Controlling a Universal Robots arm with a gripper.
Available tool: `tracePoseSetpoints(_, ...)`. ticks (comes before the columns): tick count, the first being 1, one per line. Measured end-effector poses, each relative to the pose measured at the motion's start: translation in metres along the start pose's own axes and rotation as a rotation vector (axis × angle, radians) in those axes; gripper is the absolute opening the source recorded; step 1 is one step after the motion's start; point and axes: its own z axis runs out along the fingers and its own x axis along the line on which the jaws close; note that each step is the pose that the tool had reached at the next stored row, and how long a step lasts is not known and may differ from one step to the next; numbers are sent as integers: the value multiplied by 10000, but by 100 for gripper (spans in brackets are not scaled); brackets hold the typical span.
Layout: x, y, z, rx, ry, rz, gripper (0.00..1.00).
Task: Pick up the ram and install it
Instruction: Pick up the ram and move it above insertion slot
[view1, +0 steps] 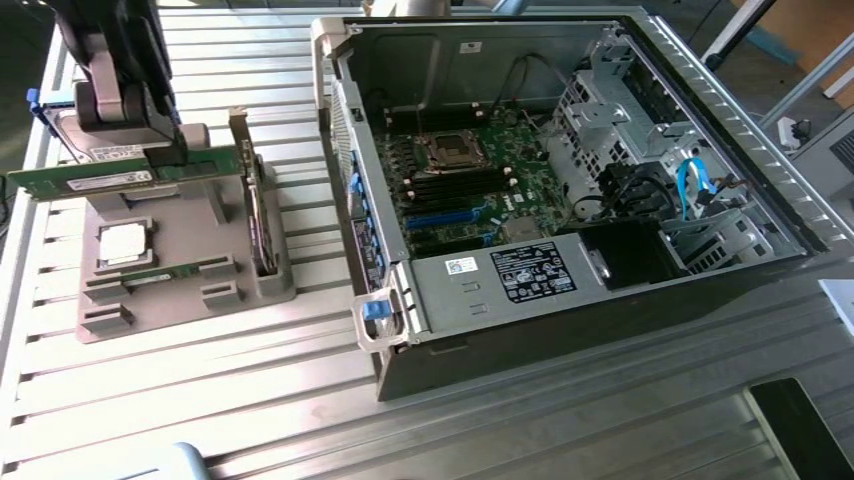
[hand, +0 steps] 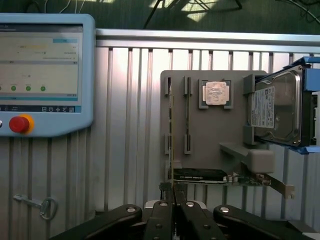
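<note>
- Black two-finger gripper (view1: 167, 160) is clamped nearly shut on the long thin green circuit-board ram stick (view1: 80, 180), gripping it near the middle of its upper long edge.
- The ram is level and on edge. In the exterior view it sits at about 9 o'clock from the open computer case (view1: 747, 150), well apart from it.
- The ram is held up above the near end of the grey plastic parts holder (view1: 174, 255); its lower edge is clear of the holder.
- Square silver processor chip (view1: 123, 243) lies flat in a holder pocket, at 6 o'clock from the gripper in the exterior view.
- Upright brownish-green expansion card (view1: 254, 205) stands in a holder slot at 3 o'clock from the processor, between holder and case.
- Silver boxy hard drive with white label (hand: 277, 107) lies flat in blue rails at the holder's side.
- The case lies on its side, lid off, with the green motherboard (view1: 461, 175) exposed and black memory slots (view1: 461, 180) near its centre.
- Everything rests on a ribbed metal table (view1: 200, 400).
- The wrist view also has a light-blue teach pendant with red button (hand: 20, 124) and a metal key (hand: 42, 205) on the table.
</note>
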Motion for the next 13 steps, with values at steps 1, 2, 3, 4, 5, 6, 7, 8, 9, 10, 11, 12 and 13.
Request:
tracePoseSetpoints(1, 1, -11, 0, 0, 0, 0, 12)
tracePoseSetpoints(2, 1, -21, 0, 1, 0, 0, 12)
tracePoseSetpoints(3, 1, -35, -1, 0, 0, 0, 12)
tracePoseSetpoints(4, 2, -51, -1, 1, 0, 0, 12)
tracePoseSetpoints(5, 3, -70, -1, 0, 0, 0, 12)
tracePoseSetpoints(6, 3, -87, -2, 0, 0, 1, 12)
tracePoseSetpoints(7, 4, -97, -1, 1, -1, 0, 12)
tracePoseSetpoints(8, 4, -108, -2, 0, 0, 0, 12)
tracePoseSetpoints(9, 4, -117, -3, 0, 0, 0, 12)
tracePoseSetpoints(10, 6, -142, -3, 0, 0, 0, 12)
tracePoseSetpoints(11, 6, -161, -3, 1, 0, 0, 12)
tracePoseSetpoints(12, 7, -172, -3, 1, 0, 0, 12)
tracePoseSetpoints(13, 7, -184, -4, 0, 0, 0, 12)
